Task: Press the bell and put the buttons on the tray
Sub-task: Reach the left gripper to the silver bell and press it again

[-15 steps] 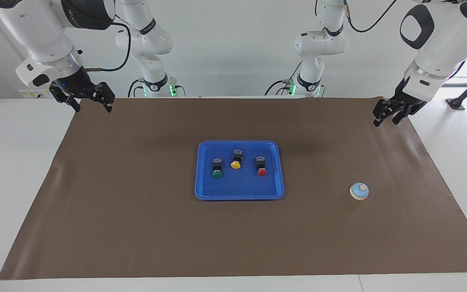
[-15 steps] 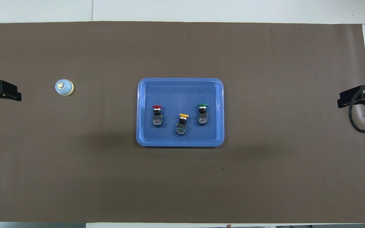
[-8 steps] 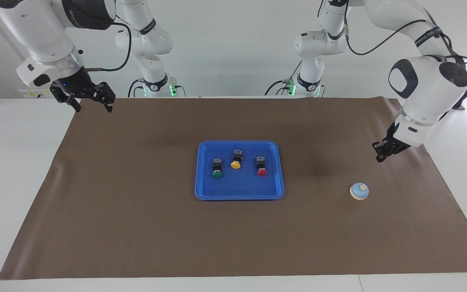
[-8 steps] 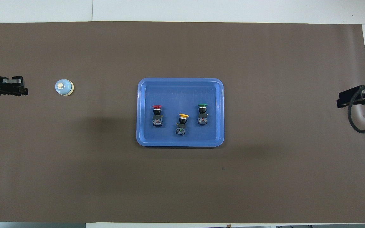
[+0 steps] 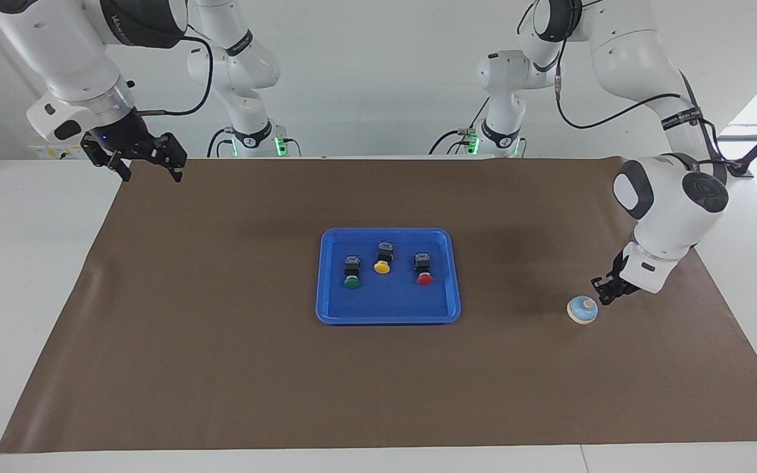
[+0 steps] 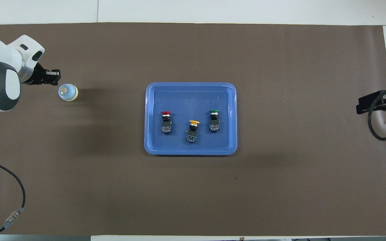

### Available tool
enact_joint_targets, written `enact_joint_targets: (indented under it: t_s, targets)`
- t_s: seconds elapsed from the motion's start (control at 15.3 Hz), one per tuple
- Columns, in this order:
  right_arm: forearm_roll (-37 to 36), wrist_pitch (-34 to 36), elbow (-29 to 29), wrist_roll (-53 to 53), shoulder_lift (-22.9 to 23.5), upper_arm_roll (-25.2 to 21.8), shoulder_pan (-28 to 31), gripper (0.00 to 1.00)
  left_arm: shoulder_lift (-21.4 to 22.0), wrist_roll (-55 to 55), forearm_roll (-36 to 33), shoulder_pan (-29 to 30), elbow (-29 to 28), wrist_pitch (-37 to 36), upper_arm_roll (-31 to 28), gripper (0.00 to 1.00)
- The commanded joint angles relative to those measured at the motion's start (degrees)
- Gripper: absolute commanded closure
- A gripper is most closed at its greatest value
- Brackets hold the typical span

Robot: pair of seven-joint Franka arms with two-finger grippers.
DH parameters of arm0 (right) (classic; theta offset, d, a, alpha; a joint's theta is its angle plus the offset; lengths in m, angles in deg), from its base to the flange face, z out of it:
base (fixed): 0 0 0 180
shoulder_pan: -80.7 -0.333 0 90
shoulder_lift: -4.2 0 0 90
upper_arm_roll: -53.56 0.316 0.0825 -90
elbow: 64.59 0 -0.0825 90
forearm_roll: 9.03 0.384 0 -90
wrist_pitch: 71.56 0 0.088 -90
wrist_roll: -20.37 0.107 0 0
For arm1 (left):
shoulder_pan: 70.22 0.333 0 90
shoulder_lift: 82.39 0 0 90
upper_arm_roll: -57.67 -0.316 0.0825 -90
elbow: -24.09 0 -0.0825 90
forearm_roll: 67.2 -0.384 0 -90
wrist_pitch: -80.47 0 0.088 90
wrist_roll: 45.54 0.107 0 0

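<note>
Broadly, a brown mat (image 5: 221,368) covers most of a white table (image 5: 23,263), and two white robot arms work over it

At the middle of the mat lies the tray (image 5: 388,315), a shallow bright blue rectangle with rounded corners and a raised rim. Inside it rest the three buttons, each with a black body and a round cap, set apart from one another and lying on their sides with caps pointing away from the robots. The green button (image 5: 351,272) is toward the right arm's end of the tray, the red button (image 5: 424,269) toward the left arm's end, and the yellow button (image 5: 383,257) lies between them, slightly nearer to the robots

Well apart from the tray, toward the left arm's end of the mat, stands the bell (image 5: 582,310), a small light-blue dome with a cream base rim and a cream knob on top

The left gripper (image 5: 602,293) is low just beside the bell's knob, its fingertips pressed together and carrying nothing; whether it touches the knob cannot be told

The right gripper (image 5: 149,169) waits in the air over the mat's edge at the right arm's end, its fingers spread apart and empty
</note>
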Motion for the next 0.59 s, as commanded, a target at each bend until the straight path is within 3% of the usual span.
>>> enact_joint_targets:
  t_s: [0.0, 0.52]
  targets:
    - [0.9, 0.7, 0.4, -1.1, -0.6, 0.1, 0.3, 0.0, -0.8, -0.9, -1.6, -0.4, 0.8, 1.4, -0.1, 1.0]
    - [0.9, 0.7, 0.4, -1.1, -0.6, 0.1, 0.3, 0.0, 0.0, -1.3, -1.6, -0.8, -2.2, 0.9, -0.1, 1.0]
